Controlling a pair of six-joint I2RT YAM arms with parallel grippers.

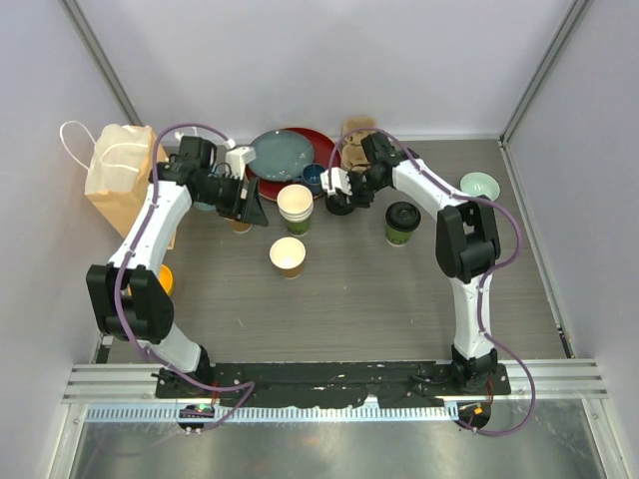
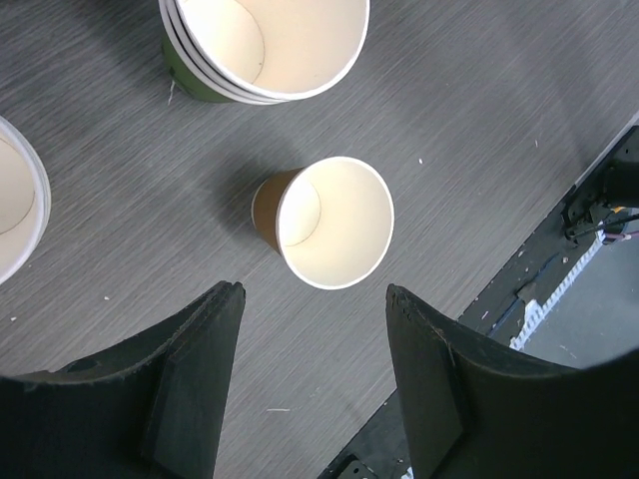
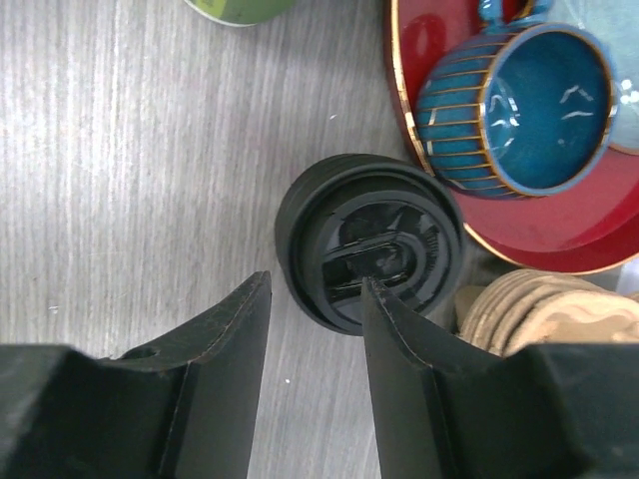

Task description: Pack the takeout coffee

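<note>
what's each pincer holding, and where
Left pincer: nothing, open over the brown cup. Right pincer: nothing, part open above the black lid.

you get bright, even overhead light on the table (image 1: 349, 299); a soft shadow lies left of the brown cup (image 2: 334, 225); faint sheen on the black lid (image 3: 369, 244); both wrist foregrounds look dark, blurred

In my right wrist view, my right fingers (image 3: 419, 379) cover the black lid's (image 3: 369, 249) near edge; the top edge crops the green cup stack (image 3: 240, 8).
</note>
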